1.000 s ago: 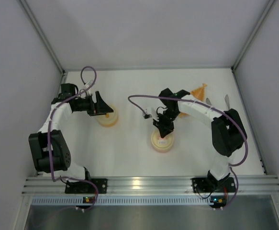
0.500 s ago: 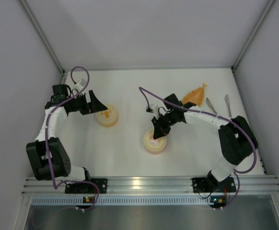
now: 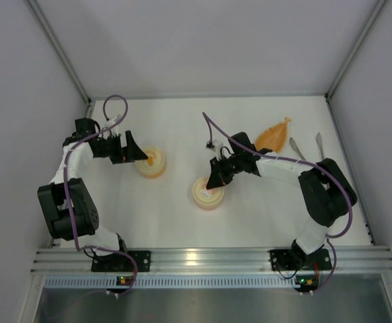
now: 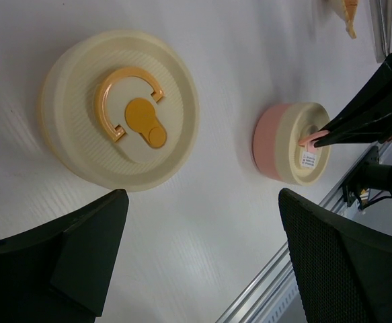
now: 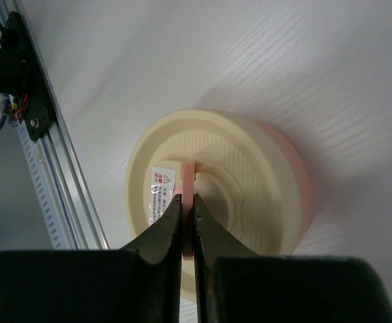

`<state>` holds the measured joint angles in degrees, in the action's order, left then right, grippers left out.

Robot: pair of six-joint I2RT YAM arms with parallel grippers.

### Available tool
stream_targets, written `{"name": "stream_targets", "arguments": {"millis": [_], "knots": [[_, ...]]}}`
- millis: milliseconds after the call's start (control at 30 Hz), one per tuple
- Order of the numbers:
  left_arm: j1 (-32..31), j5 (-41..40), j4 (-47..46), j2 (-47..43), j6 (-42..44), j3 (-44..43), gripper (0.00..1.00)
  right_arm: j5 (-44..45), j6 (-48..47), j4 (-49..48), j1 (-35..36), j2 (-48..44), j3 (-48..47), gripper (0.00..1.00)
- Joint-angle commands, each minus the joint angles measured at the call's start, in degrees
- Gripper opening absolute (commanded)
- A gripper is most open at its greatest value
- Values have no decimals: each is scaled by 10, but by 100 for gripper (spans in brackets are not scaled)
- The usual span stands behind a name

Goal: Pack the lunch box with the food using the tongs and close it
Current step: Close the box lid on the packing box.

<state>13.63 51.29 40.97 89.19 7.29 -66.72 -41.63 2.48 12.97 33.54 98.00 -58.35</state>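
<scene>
The lunch box is two round tubs with cream lids. The yellow tub (image 3: 150, 163) (image 4: 118, 128) has an orange handle lying flat on its lid. My left gripper (image 3: 134, 152) (image 4: 202, 222) stands open just left of it, nothing between its fingers. The pink tub (image 3: 208, 194) (image 4: 290, 142) (image 5: 249, 182) sits mid-table. My right gripper (image 3: 216, 180) (image 5: 187, 205) is shut on the upright pink handle (image 5: 187, 178) of its lid. The silver tongs (image 3: 319, 142) lie at the far right. The food is hidden.
An orange leaf-shaped dish (image 3: 274, 134) lies at the back right, beside the tongs. Grey walls close in the white table on three sides. An aluminium rail (image 3: 202, 258) runs along the near edge, by the arm bases.
The pink tub has shifted left, toward the yellow one, with my right gripper shut on its lid handle throughout. My left gripper has drawn back a little to the left, still open.
</scene>
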Motion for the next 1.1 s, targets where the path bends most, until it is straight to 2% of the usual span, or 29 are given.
{"name": "stream_targets", "arguments": {"millis": [0,200,233,333,600,933,1067], "knots": [[3,7,26,-2,44,-26,98,83,14,-37,-12,37,41,0],[4,-14,28,23,59,-42,98,81,-1,-11,-12,51,12,0],[4,-16,31,30,60,-50,98,81,-1,-3,-12,53,2,7],[4,-21,51,53,75,-81,98,79,-3,6,-12,54,-8,19],[3,-29,62,71,95,-101,98,66,-20,41,-22,34,-44,24],[3,-10,53,56,87,-70,98,72,-65,74,-28,25,-89,52],[4,-8,54,52,89,-67,98,74,-74,77,-27,24,-92,56]]}}
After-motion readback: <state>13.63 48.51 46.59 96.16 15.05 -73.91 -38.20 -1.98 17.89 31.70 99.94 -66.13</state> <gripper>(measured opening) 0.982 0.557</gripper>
